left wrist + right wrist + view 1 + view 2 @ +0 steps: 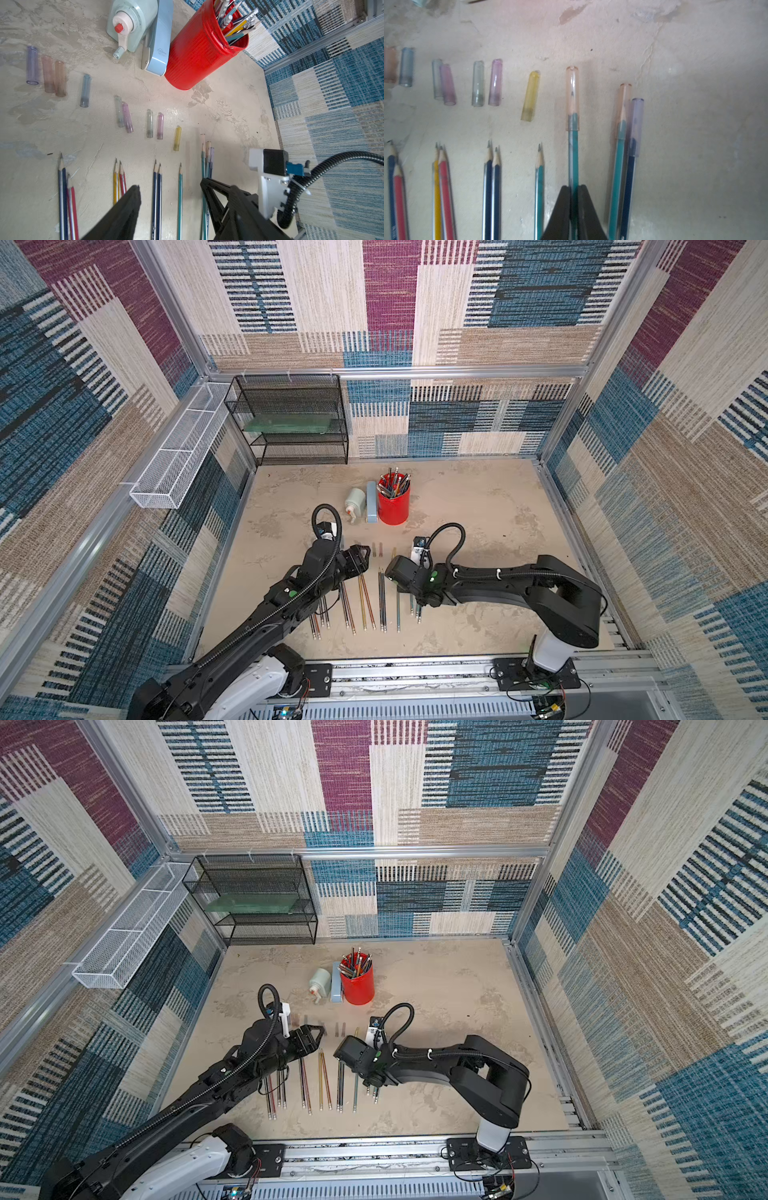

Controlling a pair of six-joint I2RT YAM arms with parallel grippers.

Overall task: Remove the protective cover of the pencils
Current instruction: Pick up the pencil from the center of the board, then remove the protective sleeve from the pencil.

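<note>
Pencils (pixel 365 605) lie side by side on the table, tips pointing away from the arms. Most tips are bare, and several loose translucent covers (pixel 126 117) lie in a row beyond them. My right gripper (pixel 573 187) is shut on a teal pencil (pixel 573 158) whose tip wears a peach cover (pixel 572 97). Beside it lie two more covered pencils, one with a peach cover (pixel 625 104) and one with a lilac cover (pixel 636 124). My left gripper (pixel 169 185) hangs open and empty over the bare pencils, left of the held one.
A red cup (pixel 394 506) full of pencils stands behind the row, with a pale green sharpener (pixel 355 499) and a light blue stapler (pixel 372 502) next to it. A black mesh shelf (pixel 291 418) and a white wire basket (pixel 178 456) are at the back left.
</note>
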